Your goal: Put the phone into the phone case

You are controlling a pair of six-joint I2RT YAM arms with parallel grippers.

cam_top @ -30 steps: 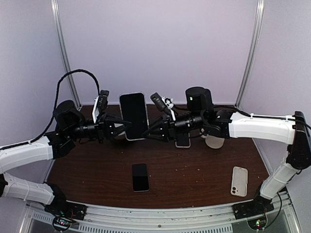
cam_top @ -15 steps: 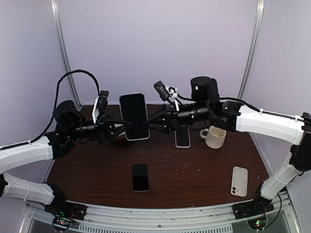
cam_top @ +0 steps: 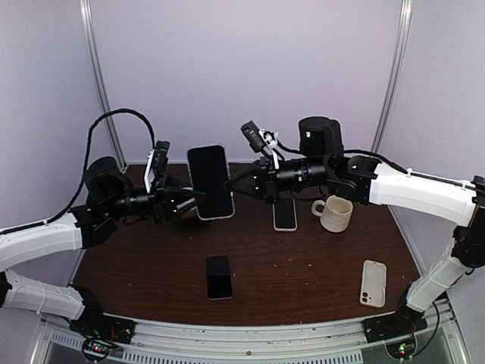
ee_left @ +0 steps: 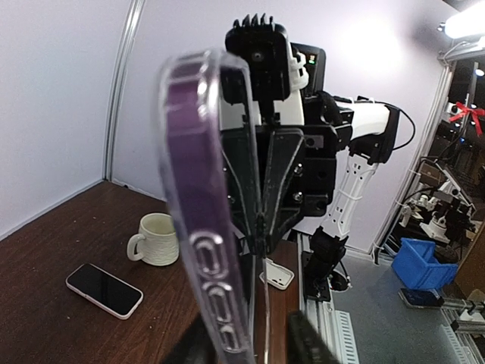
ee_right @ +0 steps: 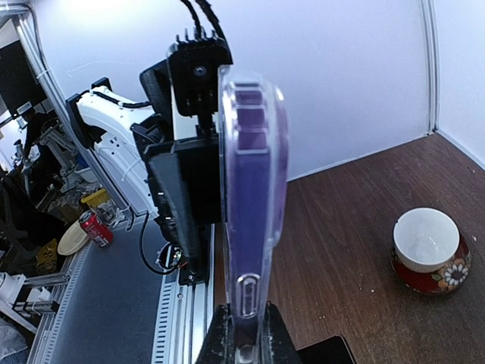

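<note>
As I watch from afar, my left claw (cam_top: pixel 193 196) is open around one edge and my right claw (cam_top: pixel 235 184) is closed on the opposite edge of the clear plastic phone case (cam_top: pixel 210 180), dark-faced and upright between them, while the black rectangular phone (cam_top: pixel 218 276) lies flat on the brown desk (cam_top: pixel 151 265) below both claws.

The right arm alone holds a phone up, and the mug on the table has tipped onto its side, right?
Not quite. The mug stands upright, mouth up, as the top view shows. The rest holds: the right gripper alone holds the phone up.
</note>
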